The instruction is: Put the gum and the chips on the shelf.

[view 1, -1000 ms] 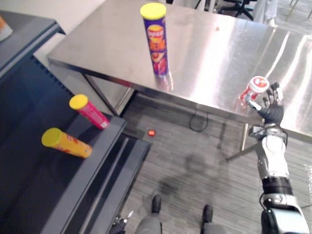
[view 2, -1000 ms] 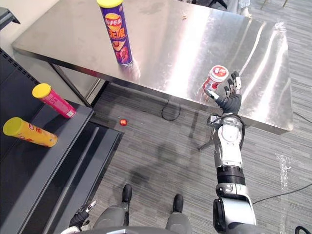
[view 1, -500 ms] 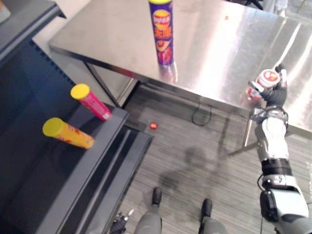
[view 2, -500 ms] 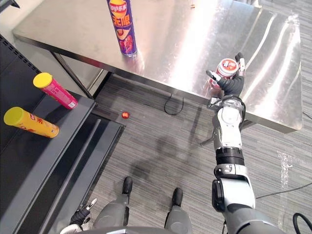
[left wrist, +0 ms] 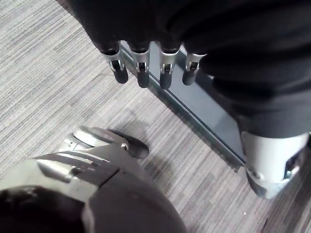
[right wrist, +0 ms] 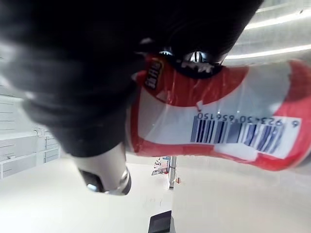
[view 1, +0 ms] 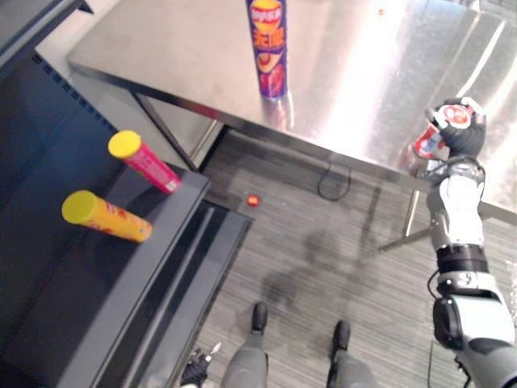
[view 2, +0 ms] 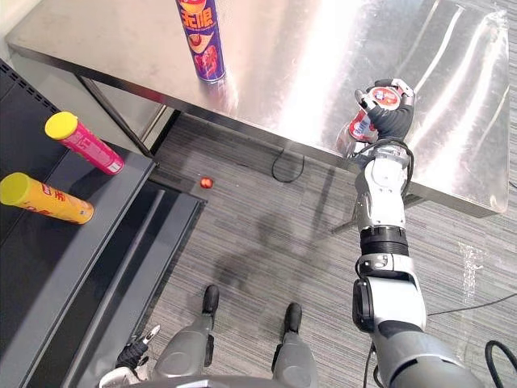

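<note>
The gum, a red and white tub, is at the near edge of the steel table. My right hand is shut on it, fingers curled over its top and side. The right wrist view has the tub lying across the hand. The chips, a tall purple can with a yellow lid, stand upright further back on the table to the left, away from the hand. My left hand hangs low above the floor with its fingers relaxed and holds nothing.
A dark blue shelf stands at the left. A pink can and a yellow can stand on it. A small red thing lies on the grey floor under the table's edge.
My right hand's fingers were spread beside the gum tub and have curled round it. The camera has shifted a little. The chips can stays where it was.
</note>
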{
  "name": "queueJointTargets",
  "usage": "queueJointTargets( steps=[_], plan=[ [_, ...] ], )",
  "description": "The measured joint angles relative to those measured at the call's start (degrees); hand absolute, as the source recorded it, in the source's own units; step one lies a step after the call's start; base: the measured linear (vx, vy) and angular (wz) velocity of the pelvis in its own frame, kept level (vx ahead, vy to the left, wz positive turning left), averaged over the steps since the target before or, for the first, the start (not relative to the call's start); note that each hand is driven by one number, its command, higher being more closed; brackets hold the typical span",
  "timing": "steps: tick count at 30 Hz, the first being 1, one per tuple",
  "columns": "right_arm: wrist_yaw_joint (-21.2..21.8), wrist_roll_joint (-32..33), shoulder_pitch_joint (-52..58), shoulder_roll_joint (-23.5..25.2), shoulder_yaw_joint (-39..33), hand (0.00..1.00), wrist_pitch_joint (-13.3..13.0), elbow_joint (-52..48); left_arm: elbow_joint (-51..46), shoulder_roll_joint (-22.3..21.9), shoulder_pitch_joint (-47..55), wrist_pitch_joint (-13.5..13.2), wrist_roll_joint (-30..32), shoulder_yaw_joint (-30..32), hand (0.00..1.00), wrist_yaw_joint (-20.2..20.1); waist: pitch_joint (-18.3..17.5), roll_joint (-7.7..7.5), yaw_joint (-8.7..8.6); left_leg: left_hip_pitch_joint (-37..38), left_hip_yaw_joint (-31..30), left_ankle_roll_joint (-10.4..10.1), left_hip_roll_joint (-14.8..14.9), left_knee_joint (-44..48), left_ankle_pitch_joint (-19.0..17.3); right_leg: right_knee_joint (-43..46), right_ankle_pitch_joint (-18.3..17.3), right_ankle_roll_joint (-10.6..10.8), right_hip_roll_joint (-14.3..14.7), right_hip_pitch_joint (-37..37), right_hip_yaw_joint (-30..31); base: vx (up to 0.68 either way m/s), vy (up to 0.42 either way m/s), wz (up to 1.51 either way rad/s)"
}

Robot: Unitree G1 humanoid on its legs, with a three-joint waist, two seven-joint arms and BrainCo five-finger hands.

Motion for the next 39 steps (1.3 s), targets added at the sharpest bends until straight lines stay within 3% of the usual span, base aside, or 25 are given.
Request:
queueJointTargets(
  steps=[6, 12, 18, 23, 29, 32, 35, 37, 38, 39],
  plan=[
    [1.0, -0.1, 3.9, 0.5, 0.1, 1.0, 0.0, -5.6, -0.8, 0.0, 0.0, 0.2, 0.1, 0.0, 0.0, 0.0, 0.0, -0.04, 0.06, 0.0, 0.0, 0.0, 0.0, 0.0, 0.1, -0.1, 0.0, 0.0, 0.0, 0.1, 0.0, -0.01, 0.001, 0.0],
    [4.4, 0.0, 17.2, 4.7, 0.1, 1.0, -0.1, -23.9, -1.4, -0.1, 0.6, 1.4, 0.7, 1.4, 0.0, 0.0, -0.2, -0.32, -1.52, 2.4, -0.8, -0.2, 0.3, 0.0, 0.0, -0.5, 0.0, 0.0, 0.2, 3.1, -0.8, 0.01, -0.001, 0.04],
    [10.1, 0.1, 31.2, 6.4, 0.6, 1.0, -2.5, -39.6, -1.9, 0.3, 2.6, 1.4, 3.1, 3.2, 0.0, -0.2, -3.6, -2.46, -3.27, 3.4, -0.7, -0.5, 0.6, -0.1, -0.2, -0.6, -0.4, 0.0, 0.5, 4.0, -0.8, 0.0, -0.002, 0.0],
    [15.4, 0.6, 42.1, 8.2, 2.1, 1.0, -3.8, -45.1, -1.4, 0.4, 4.7, 1.4, 3.6, 3.9, 0.0, -0.7, -8.3, -3.02, -4.31, 4.3, -0.2, -1.2, 0.7, -0.4, -0.8, 0.0, -1.6, -0.2, 0.5, 4.3, -0.6, -0.03, -0.007, -0.04],
    [18.9, 3.3, 48.9, 9.5, 4.8, 1.0, -4.1, -45.1, -0.8, 0.5, 5.6, 1.4, 3.5, 4.0, 0.0, -2.1, -9.6, -2.95, -4.67, 7.1, -0.3, -1.4, 1.1, -0.1, -1.0, 4.0, -4.4, -0.5, 0.4, 5.1, -0.4, -0.03, -0.013, 0.0],
    [19.3, 5.1, 48.9, 11.0, 9.1, 1.0, -4.1, -44.5, -0.8, 0.6, 5.6, 1.5, 2.7, 3.7, 0.0, -3.0, -9.5, -2.7, -4.64, 4.8, -3.2, -1.5, 1.1, 2.4, -0.7, 5.5, -4.6, -0.9, 0.5, 5.2, -2.8, -0.03, -0.031, 0.45],
    [19.2, 5.2, 45.2, 11.3, 13.4, 1.0, -4.1, -40.9, -1.1, 0.4, 5.0, 1.5, 2.4, 2.3, 0.0, -3.6, -8.5, -0.97, -4.36, -1.3, -10.9, -2.9, 1.5, 5.8, 0.3, 7.0, -5.5, -2.3, 1.4, 4.5, -9.9, -0.12, -0.085, 1.2],
    [18.9, 5.2, 43.2, 11.0, 14.7, 1.0, -4.1, -40.7, -1.8, -0.5, 4.6, 1.5, 2.5, 1.2, 0.0, -3.6, -7.9, 2.42, -2.74, -4.7, -15.1, -4.8, 2.8, 5.0, 1.1, 10.4, -7.9, -5.0, 3.6, 2.4, -13.6, -0.19, -0.171, 1.18],
    [18.7, 5.0, 42.6, 11.8, 14.8, 1.0, -3.9, -40.6, -1.5, 0.0, 4.2, 1.5, 2.4, 1.0, 0.0, -3.6, -8.1, 2.48, -1.92, -4.8, -12.0, -3.8, 5.2, -0.1, -2.6, 8.9, -8.6, -6.4, 6.0, 2.3, -15.0, -0.19, -0.22, 1.86],
    [18.5, 4.9, 42.1, 11.8, 13.5, 1.0, -4.1, -41.0, 0.8, 0.0, 1.8, 2.1, 1.8, 1.8, 0.0, -3.4, -7.7, 1.23, -2.15, -7.2, -2.0, 2.2, 5.2, 1.6, -5.3, 7.1, -8.4, -6.2, 3.4, 3.1, -20.1, -0.2, -0.182, 1.99]
  ],
)
